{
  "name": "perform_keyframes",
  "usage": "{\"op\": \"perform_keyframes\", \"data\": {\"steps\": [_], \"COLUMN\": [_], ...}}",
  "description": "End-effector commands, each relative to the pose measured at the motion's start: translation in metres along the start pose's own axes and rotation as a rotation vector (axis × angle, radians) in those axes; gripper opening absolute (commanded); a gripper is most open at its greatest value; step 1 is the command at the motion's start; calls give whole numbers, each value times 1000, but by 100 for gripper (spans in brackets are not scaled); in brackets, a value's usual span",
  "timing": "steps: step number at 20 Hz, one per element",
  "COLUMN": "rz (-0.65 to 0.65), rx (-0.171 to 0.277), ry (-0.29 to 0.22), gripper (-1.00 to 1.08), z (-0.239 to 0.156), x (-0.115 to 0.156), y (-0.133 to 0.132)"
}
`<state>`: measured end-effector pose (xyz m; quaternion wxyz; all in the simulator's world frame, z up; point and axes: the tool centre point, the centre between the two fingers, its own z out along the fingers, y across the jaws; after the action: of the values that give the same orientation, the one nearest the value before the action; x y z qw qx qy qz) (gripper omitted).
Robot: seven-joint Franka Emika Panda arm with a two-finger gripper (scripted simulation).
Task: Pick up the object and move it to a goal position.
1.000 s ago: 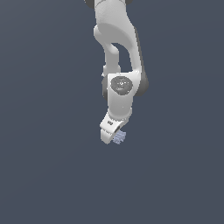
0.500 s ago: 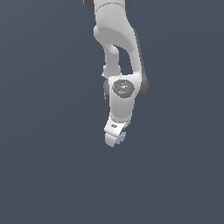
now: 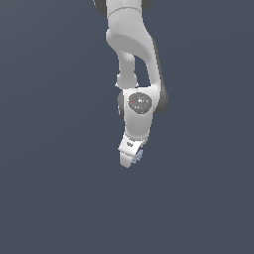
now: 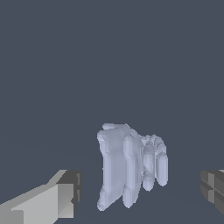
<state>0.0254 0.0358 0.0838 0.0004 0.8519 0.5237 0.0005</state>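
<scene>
The white arm (image 3: 134,59) hangs down from the twelve o'clock edge of the exterior view, its round wrist joint (image 3: 140,103) near the middle of the picture and the gripper (image 3: 130,158) pointing down toward six o'clock, tilted a little to seven. Behind it there is only a flat slate-grey surface (image 3: 54,188).

The object (image 3: 138,157), a small pale lavender-blue lump with ridges, peeps out at the gripper's tip on its four o'clock side, mostly hidden by the white body in that view.

The wrist view gives a nearer look. The object (image 4: 130,164) sits between the two fingers, its long rounded ridges running side by side like a clump of short rods, the larger flat-sided part toward the light finger. One fingertip (image 4: 65,192) shows at about eight o'clock of the object, light grey with a darker pad face; the other (image 4: 213,188) shows at about three to four o'clock, dark and blocky, cut by the picture's edge. Grey background shows on both sides between the object and each fingertip, so the jaws stand apart with the lump in the gap and neither pad touching it. Whether the object lies on the surface or is clear of it I cannot tell.
</scene>
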Motion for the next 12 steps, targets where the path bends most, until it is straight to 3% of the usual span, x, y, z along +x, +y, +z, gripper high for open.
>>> {"op": "perform_keyframes", "data": {"steps": [1,11,12], "rz": [-1,-4,-4], "rx": [1,1,1], "ry": [-1,0,0], "gripper": [100,100,-100], "z": [11,42,42], "x": [0,0,0], "y": [-1,0,0]}}
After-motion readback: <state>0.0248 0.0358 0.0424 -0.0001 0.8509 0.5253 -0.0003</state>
